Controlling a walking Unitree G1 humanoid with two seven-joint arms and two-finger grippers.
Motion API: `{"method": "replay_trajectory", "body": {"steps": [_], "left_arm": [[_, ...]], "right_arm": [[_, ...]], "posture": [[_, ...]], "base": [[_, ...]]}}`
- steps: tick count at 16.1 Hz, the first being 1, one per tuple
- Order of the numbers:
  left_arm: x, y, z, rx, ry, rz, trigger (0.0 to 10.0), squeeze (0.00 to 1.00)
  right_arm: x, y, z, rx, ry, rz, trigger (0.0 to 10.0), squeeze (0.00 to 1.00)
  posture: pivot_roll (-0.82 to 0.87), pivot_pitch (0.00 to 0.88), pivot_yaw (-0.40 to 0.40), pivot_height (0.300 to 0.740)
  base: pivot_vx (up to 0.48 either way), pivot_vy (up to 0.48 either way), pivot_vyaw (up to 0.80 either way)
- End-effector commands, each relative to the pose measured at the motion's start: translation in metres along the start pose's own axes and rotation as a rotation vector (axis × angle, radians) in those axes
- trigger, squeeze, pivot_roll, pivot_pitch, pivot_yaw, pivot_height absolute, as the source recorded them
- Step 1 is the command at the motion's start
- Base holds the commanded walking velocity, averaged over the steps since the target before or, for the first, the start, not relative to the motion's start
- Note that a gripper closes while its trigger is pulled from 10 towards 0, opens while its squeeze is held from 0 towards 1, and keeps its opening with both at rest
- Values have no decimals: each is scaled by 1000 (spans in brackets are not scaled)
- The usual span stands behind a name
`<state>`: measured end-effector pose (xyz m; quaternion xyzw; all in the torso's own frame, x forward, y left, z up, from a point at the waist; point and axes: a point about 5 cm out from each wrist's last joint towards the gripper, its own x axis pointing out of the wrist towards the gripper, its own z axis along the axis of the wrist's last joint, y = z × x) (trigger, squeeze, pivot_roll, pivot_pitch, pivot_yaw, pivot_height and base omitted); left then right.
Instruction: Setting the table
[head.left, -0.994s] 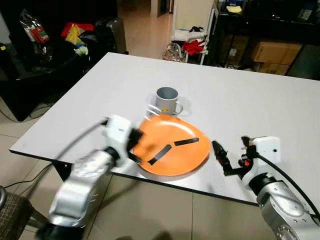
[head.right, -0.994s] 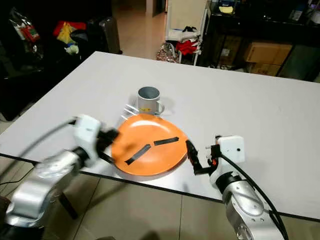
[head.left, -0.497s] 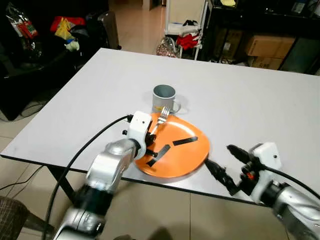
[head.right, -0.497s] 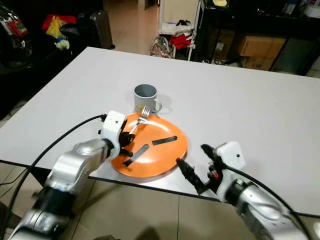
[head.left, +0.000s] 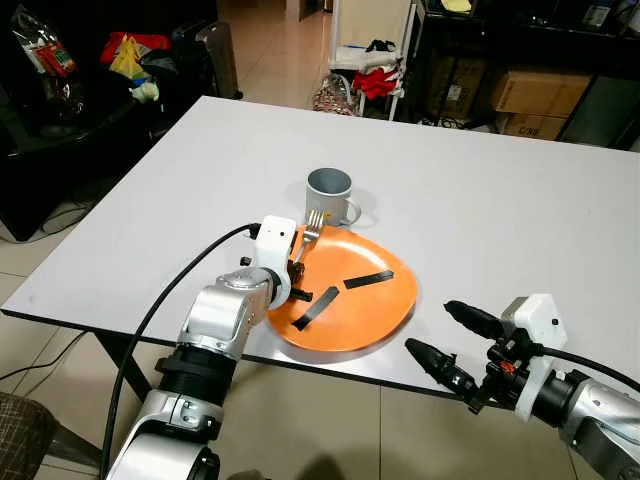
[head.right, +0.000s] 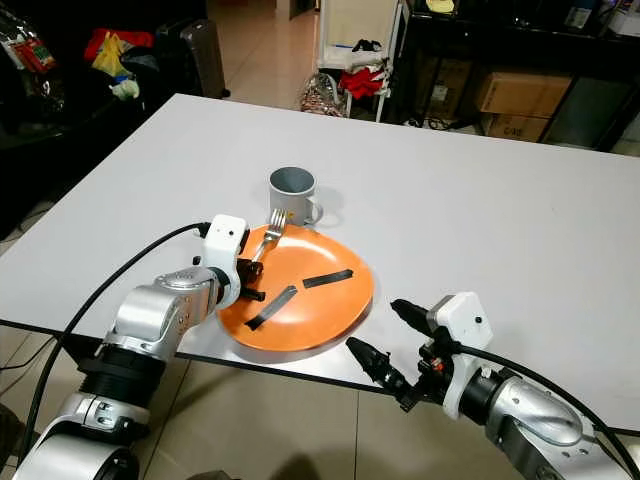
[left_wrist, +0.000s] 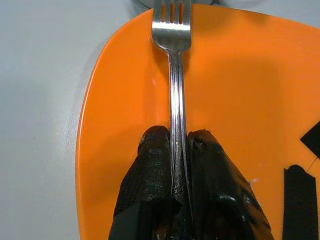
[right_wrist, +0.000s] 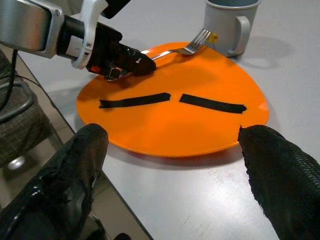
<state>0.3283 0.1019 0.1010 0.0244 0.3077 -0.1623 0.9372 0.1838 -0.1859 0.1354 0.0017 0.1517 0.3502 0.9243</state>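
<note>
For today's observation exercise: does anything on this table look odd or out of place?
Yes. The round orange plate carries two black tape strips, odd on dinnerware, and it lies close to the white table's near edge.

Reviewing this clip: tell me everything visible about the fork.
The fork is shiny silver metal with a slim straight handle and four short tines. The left gripper is shut on its handle, the two black fingers pinching it from both sides. It is held roughly level over the left part of the orange plate, tines pointing toward the grey mug and reaching the plate's far rim. Whether it touches the plate cannot be told.
</note>
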Motion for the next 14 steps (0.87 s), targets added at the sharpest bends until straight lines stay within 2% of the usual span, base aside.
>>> {"method": "replay_trajectory", "body": {"steps": [1,2,5,8,9,10,11,12,13,14], "left_arm": [[0,-1,1,-16,21,-9,10000,965],[0,-1,1,-15,22,-14,10000,1000],[-5,-1,8,-15,2,-32,10000,1000],[-16,6,22,16,-65,-5,10000,1000],[-25,13,30,18,-123,19,10000,20],[-38,21,40,17,-225,40,10000,0],[-38,21,40,17,-225,40,10000,0],[-65,33,48,35,-398,65,10000,0],[-81,38,44,86,-482,90,10000,0],[-94,41,38,80,-547,112,10000,0]], "right_arm": [[-3,0,5,-19,-20,16,10000,0],[-3,0,5,-18,-21,26,10000,0],[-4,3,6,-16,-25,69,10000,0],[-3,0,10,-32,-43,59,10000,0],[-2,-2,13,-38,-66,35,10000,0],[1,-4,16,-25,-101,-18,10000,0],[1,-4,16,-25,-101,-18,10000,0],[11,-4,20,-27,-181,-147,10000,0],[19,-2,20,-14,-211,-209,10000,0],[26,1,22,15,-242,-242,10000,0]], "posture": [[-27,0,-26,740],[-27,0,-26,740],[-20,0,-28,740],[-14,0,-30,740],[-10,0,-33,740],[-7,0,-34,740],[-7,0,-34,740],[3,0,-39,740],[8,0,-35,740],[9,0,-34,740]], "base": [[0,0,0],[0,0,0],[0,0,0],[0,0,0],[0,0,0],[0,0,0],[0,0,0],[0,0,0],[0,0,0],[0,0,800]]}}
